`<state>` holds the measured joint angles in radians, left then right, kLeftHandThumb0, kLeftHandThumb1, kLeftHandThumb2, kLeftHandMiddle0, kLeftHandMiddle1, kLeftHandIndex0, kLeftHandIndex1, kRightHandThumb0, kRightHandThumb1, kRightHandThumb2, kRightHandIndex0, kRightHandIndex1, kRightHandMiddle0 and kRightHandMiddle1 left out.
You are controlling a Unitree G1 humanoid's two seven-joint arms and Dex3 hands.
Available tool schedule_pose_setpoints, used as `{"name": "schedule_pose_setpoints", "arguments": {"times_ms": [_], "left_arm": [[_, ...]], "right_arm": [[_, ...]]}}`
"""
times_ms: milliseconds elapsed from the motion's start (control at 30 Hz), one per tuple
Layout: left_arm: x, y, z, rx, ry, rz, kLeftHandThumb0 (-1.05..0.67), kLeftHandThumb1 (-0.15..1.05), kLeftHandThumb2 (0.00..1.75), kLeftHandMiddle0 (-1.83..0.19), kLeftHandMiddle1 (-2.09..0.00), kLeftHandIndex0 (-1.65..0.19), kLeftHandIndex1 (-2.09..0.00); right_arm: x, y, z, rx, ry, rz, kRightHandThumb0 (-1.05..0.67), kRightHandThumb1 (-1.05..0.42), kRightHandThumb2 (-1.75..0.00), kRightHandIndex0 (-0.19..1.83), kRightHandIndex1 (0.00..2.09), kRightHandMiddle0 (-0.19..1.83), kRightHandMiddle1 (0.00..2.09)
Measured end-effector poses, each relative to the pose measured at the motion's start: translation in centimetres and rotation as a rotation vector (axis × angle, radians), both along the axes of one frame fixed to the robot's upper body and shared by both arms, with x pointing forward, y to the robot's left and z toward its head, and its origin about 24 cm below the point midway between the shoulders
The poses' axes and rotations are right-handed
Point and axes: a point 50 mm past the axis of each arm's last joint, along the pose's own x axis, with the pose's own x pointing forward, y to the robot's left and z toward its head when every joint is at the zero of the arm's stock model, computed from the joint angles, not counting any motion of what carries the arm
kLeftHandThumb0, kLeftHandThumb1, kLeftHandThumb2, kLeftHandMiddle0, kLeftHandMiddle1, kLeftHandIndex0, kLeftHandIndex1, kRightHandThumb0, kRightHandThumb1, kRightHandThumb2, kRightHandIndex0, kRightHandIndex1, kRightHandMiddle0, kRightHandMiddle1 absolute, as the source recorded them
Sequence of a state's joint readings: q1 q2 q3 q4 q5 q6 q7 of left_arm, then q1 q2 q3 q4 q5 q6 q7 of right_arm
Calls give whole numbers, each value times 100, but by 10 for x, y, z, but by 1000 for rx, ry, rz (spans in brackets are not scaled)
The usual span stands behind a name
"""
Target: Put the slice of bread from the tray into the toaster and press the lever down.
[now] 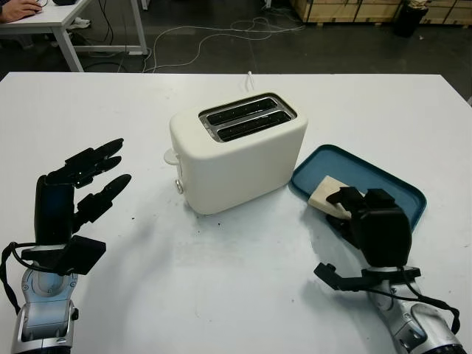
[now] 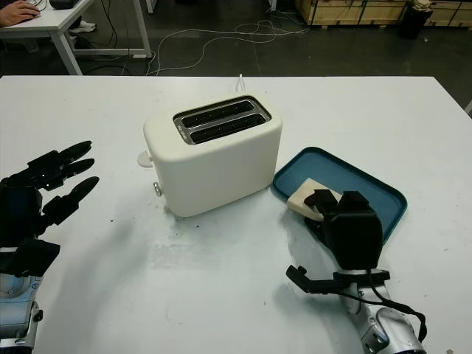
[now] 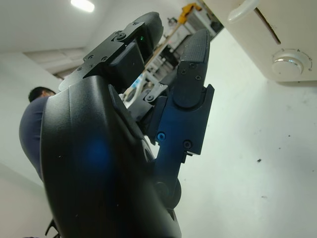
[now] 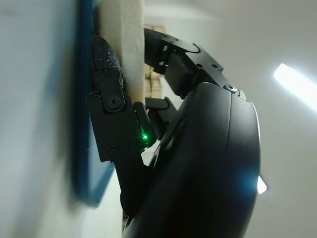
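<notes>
A cream two-slot toaster (image 1: pixel 236 151) stands mid-table, its slots (image 1: pixel 247 116) empty and its lever (image 1: pixel 171 156) up on the left end above a round knob (image 3: pixel 286 62). To its right lies a blue tray (image 1: pixel 391 184) holding a pale slice of bread (image 1: pixel 323 193) at its near-left corner. My right hand (image 1: pixel 344 202) reaches into the tray with its fingers closed on the slice; the right wrist view shows the bread (image 4: pixel 130 44) pinched between the thumb and the other fingers against the tray (image 4: pixel 86 124). My left hand (image 1: pixel 110 168) is held open left of the toaster.
The white table (image 1: pixel 221 280) extends wide in front of the toaster. The toaster's white cord (image 1: pixel 249 76) runs off the far edge. Beyond it are floor cables (image 1: pixel 221 37), a white desk with a person's hand (image 1: pixel 18 9) at far left, and wooden crates (image 1: pixel 354 9).
</notes>
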<state>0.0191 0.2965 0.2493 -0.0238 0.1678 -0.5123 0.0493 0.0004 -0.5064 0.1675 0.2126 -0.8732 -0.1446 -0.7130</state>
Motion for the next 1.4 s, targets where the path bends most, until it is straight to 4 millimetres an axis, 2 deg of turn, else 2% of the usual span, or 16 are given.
{"name": "schedule_pose_setpoints", "arguments": {"times_ms": [200,333,367,400,433,500,533,600,733,900,1033,1167,1300,1400], "left_arm": [[0,0,0,1,0,0,-34,92,2,-99,0,-79,0],[0,0,0,1,0,0,-34,92,2,-99,0,-79,0],[0,0,0,1,0,0,-34,92,2,-99,0,-79,0],[0,0,0,1,0,0,-34,92,2,-99,0,-79,0],[0,0,0,1,0,0,-33,92,2,-99,0,-79,0],[0,0,0,1,-1,0,-33,92,2,-99,0,-79,0],[0,0,0,1,-1,0,-33,92,2,-99,0,-79,0],[0,0,0,0,-2,1,-33,92,2,-99,0,-79,0],[1,-1,1,0,-5,-1,-32,92,2,-98,0,-79,0],[2,-2,2,-1,-7,-6,-33,92,3,-98,0,-78,0],[4,-3,3,-2,-8,-9,-33,92,4,-98,0,-78,0],[4,-3,3,-3,-3,-6,-32,92,4,-98,0,-78,0],[4,-3,3,-4,-4,-5,-32,92,4,-99,0,-78,0],[4,-3,3,-4,-5,-4,-32,92,4,-99,0,-78,0]], "right_arm": [[14,-11,27,37,-103,16,-48,-92,-26,85,92,106,18],[18,-15,37,51,-115,23,-53,-92,-29,91,95,111,18],[19,-16,38,51,-114,23,-54,-92,-31,90,107,113,19],[20,-16,39,51,-114,23,-56,-92,-31,89,128,114,27],[20,-16,41,51,-120,23,-57,-92,-32,89,155,97,81],[22,-16,44,47,-135,24,-57,-92,-30,94,171,74,145],[23,-17,46,43,-153,28,-57,-92,-30,94,172,68,160],[25,-18,53,34,-189,37,-56,-92,-32,91,174,61,171],[37,-28,83,57,-223,75,-51,-92,-29,89,175,59,173],[56,-42,137,221,-109,225,-47,-92,-21,91,175,69,165],[76,-47,186,298,-70,353,-46,-92,-9,91,175,75,173],[91,-46,225,279,-83,411,-44,-92,-2,96,169,88,157],[103,-44,250,292,-36,487,-51,-92,-1,99,170,91,156],[109,-38,272,267,-13,551,-53,-89,0,109,156,102,137]]}}
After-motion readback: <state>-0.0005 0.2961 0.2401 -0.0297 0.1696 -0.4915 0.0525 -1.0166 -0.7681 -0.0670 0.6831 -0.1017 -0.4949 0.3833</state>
